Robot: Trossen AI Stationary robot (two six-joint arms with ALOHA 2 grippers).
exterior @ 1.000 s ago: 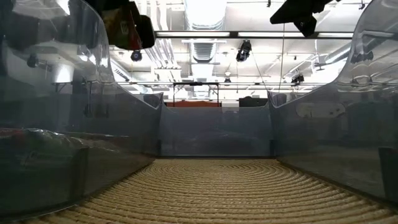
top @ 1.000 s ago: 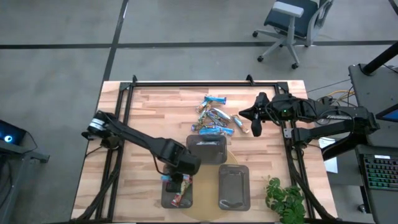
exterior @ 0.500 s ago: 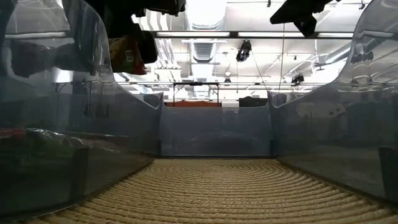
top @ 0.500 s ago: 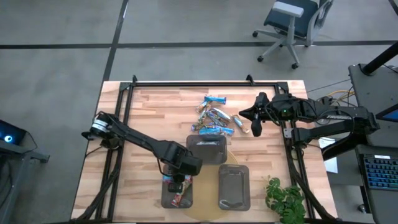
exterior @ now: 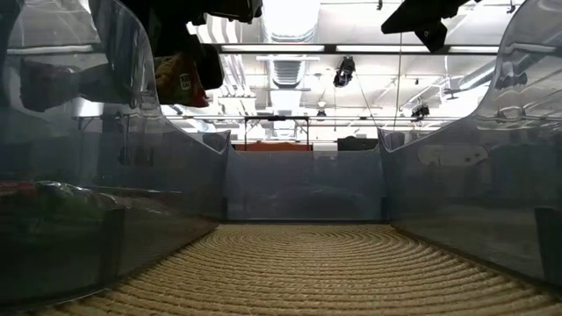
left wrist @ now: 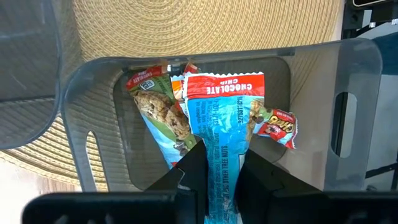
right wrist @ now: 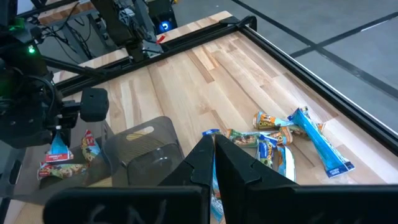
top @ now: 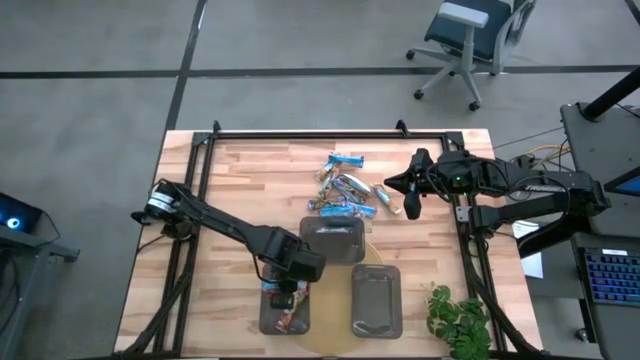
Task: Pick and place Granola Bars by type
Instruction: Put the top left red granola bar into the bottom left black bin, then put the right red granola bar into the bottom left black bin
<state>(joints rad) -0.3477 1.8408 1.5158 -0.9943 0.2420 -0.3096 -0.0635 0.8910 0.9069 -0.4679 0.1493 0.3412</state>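
The left claw (top: 285, 290) hangs right over the near-left grey tray (top: 266, 316), and it is clamped on a blue chocolate-chip granola bar (left wrist: 219, 149), the wrapper pinched between the two dark fingers (left wrist: 193, 168) and dangling down toward the tray floor. Directly beneath that claw, inside the tray, two more bars lie: one with a cookie picture on its wrapper (left wrist: 158, 112), partly under the held bar, and a small red-ended one (left wrist: 277, 123) off to the side, both lying on the tray floor. The tray sits on a round woven mat (left wrist: 205, 28), with a second tray (top: 376, 300) just beside it and a third (top: 333, 242) beyond.

Over on the far side, the right claw (top: 410, 205) hovers above the table (top: 250, 180) with its fingers pressed together, holding nothing. Just beside and below it lies the loose heap of granola bars (top: 345, 190), mostly blue wrappers with some tan ones among them, one blue bar (right wrist: 320, 144) lying a little apart from the rest.
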